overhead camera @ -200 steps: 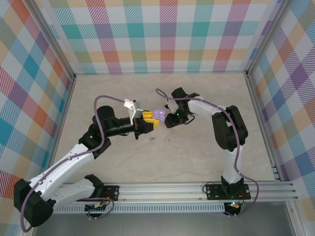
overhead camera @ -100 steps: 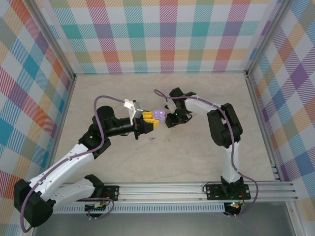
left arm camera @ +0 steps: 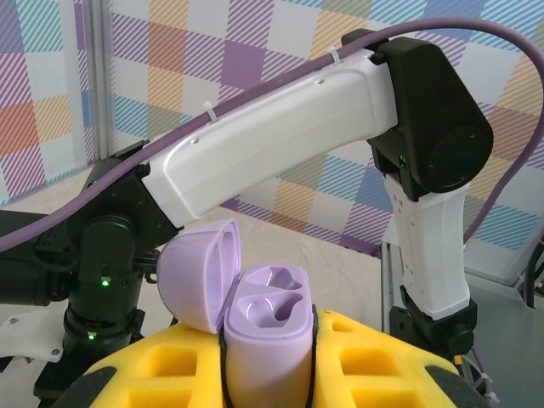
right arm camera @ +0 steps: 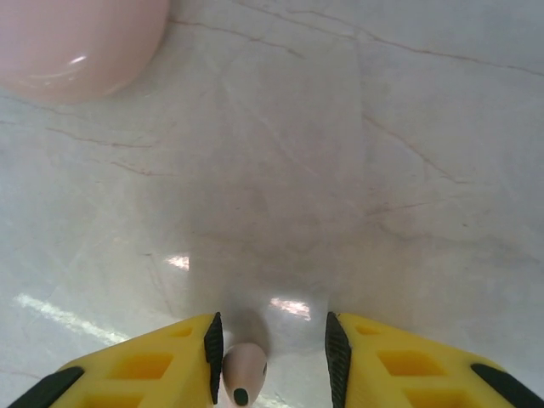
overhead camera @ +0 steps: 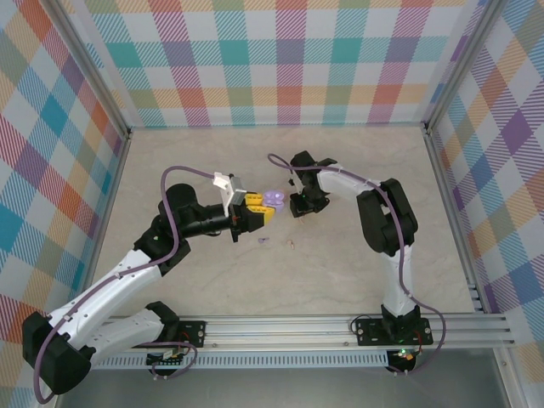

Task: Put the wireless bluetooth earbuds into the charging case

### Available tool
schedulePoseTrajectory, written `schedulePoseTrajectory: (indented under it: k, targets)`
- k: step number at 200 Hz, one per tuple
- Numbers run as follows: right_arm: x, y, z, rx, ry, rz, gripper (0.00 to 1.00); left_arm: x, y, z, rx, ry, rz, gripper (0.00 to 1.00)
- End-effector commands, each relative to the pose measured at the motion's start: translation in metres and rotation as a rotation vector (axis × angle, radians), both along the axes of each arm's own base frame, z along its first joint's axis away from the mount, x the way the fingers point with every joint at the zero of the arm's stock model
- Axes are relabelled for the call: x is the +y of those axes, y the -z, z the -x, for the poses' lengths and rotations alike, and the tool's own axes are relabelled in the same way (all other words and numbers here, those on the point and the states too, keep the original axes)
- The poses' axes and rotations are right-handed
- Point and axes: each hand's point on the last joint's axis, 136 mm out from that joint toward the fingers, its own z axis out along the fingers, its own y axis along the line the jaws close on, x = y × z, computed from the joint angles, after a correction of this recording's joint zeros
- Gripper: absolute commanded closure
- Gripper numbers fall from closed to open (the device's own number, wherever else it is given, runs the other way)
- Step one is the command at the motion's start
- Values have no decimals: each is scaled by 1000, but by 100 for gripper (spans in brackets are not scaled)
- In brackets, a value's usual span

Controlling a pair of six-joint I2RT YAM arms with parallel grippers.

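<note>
My left gripper (overhead camera: pixel 258 213) is shut on the purple charging case (overhead camera: pixel 273 198), holding it upright above the table. In the left wrist view the case (left arm camera: pixel 263 319) stands between the yellow fingers (left arm camera: pixel 374 357) with its lid (left arm camera: pixel 197 274) swung open to the left and both sockets empty. My right gripper (overhead camera: pixel 297 206) is low over the table just right of the case. Its jaws (right arm camera: pixel 269 357) are open around a pale pinkish-beige earbud (right arm camera: pixel 242 374), which touches the left pad, with a gap to the right pad. A purple earbud (overhead camera: pixel 263 241) lies on the table below the case.
A tiny pale bud (overhead camera: pixel 291 246) lies on the table right of the purple earbud. A pale pink rounded object (right arm camera: pixel 72 38) sits on the table ahead and left of the right fingers. Plaid walls (overhead camera: pixel 280 59) enclose the table on three sides.
The right gripper's jaws have narrowed around the pale earbud and its wrist has shifted slightly. The left arm and the case have stayed still.
</note>
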Motion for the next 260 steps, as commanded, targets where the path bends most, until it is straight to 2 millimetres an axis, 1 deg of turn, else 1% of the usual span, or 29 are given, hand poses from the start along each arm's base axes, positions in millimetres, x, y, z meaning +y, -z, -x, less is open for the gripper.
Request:
schedulePoseTrajectory:
  k: [1, 26, 46, 82, 124, 153, 204, 260]
  targets:
    - [-1, -10, -1, -2, 38, 2, 62, 0, -3, 7, 1, 9, 12, 88]
    - [7, -23, 5, 7, 22, -59, 61, 1, -3, 8, -1, 7, 13, 88]
    - [11, -26, 11, 32, 14, -84, 60, 1, -2, 8, -1, 7, 14, 88]
    - [12, -19, 18, 73, 28, -83, 61, 2, -3, 9, -2, 7, 15, 88]
    - [7, -13, 18, 75, 55, -24, 66, 3, -5, 10, -8, 7, 19, 88]
    - [3, -8, 18, 74, 73, 24, 67, 3, -4, 10, -6, 6, 18, 88]
    - [8, -5, 18, 76, 70, 19, 69, 3, -4, 10, -7, 5, 19, 88]
    - [9, 1, 18, 85, 77, 38, 71, 3, -3, 9, -4, 2, 18, 88]
